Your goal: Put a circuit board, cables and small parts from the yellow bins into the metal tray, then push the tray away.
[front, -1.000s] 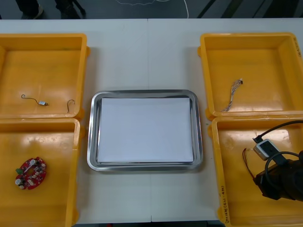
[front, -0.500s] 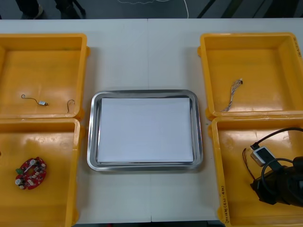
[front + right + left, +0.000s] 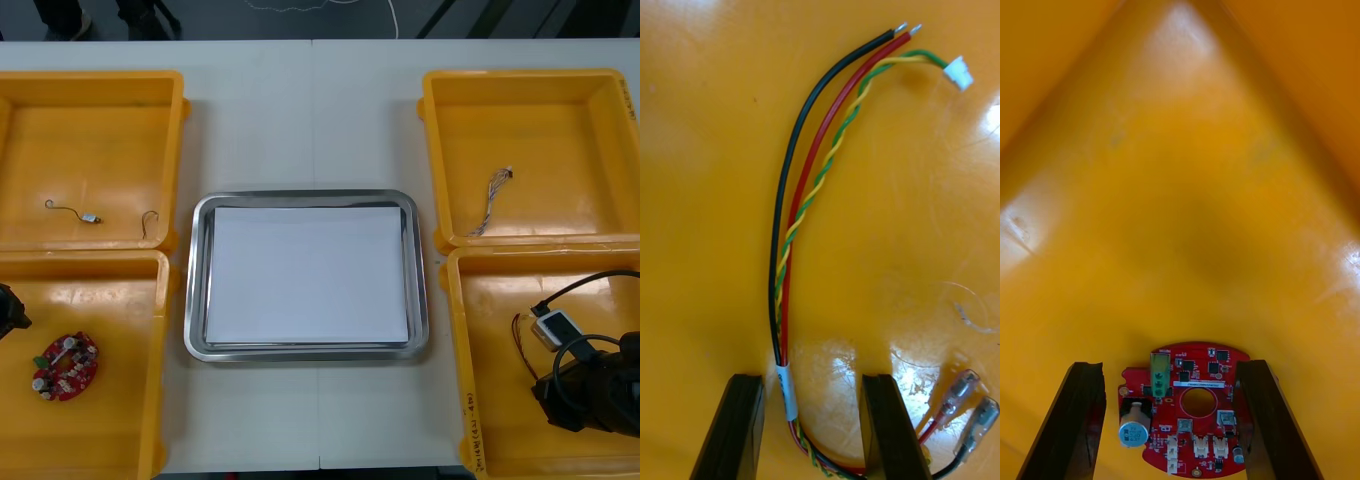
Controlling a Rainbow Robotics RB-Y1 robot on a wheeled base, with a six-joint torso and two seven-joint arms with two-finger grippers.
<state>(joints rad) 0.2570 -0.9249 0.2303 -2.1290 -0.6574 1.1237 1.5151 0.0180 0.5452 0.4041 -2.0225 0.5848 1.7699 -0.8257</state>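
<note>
Now, left gripper (image 3: 1169,366): fingers (image 3: 1079,420) spread apart, flanking red circuit board (image 3: 1187,412).
Right gripper (image 3: 812,379): fingers (image 3: 737,427) spread apart, cable bundle (image 3: 786,255) between them.

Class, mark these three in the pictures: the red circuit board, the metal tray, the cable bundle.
red circuit board (image 3: 1196,424), left wrist view, below its centre hole
metal tray (image 3: 194,280), front view, left rim
cable bundle (image 3: 795,202), right wrist view, red wire at mid-length
</note>
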